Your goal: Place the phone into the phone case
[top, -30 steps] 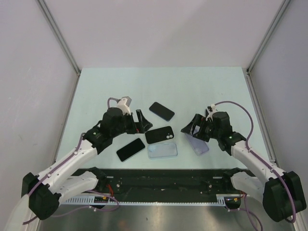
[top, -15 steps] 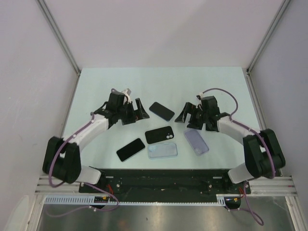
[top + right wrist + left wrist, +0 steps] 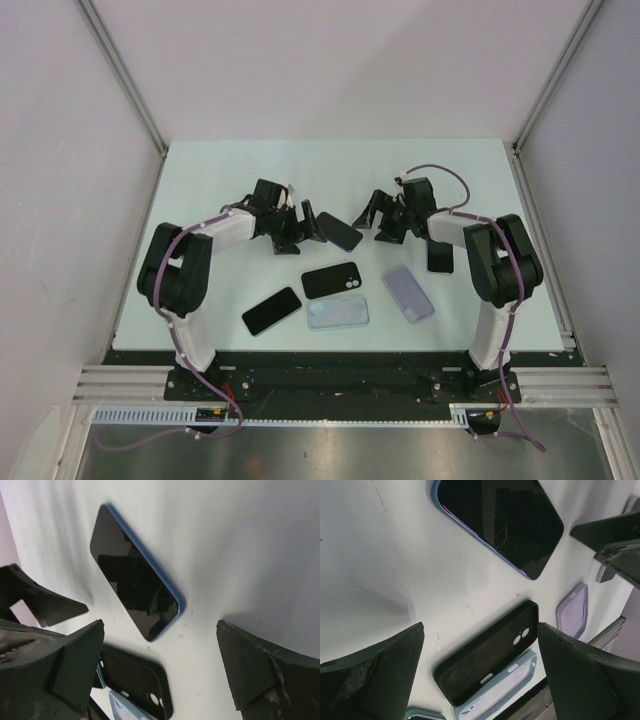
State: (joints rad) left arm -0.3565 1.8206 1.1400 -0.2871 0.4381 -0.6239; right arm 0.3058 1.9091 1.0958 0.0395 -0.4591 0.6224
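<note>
The left end effector [image 3: 303, 232] has its jaws spread wide and holds nothing. The right end effector [image 3: 375, 222] is just as wide apart and also empty. Both hang low over the desk [image 3: 200, 180], facing each other. The blue-edged phone [image 3: 337, 231] lies flat and screen up between them, just beside the fingertips of each, and neither touches it.

In the left wrist view the blue-edged phone [image 3: 500, 525] sits ahead of the left end effector [image 3: 480, 627]. The black case [image 3: 490, 652] lies between its fingers, nearer the arm bases. In the right wrist view the phone [image 3: 135, 600] lies just ahead of the right end effector [image 3: 160, 625].

On the near side of both end effectors lie the black case [image 3: 331, 280], a clear blue case [image 3: 337, 313] touching its near edge, a lavender case [image 3: 408, 293] below the right end effector, and a second phone [image 3: 271, 311] below the left one.
</note>
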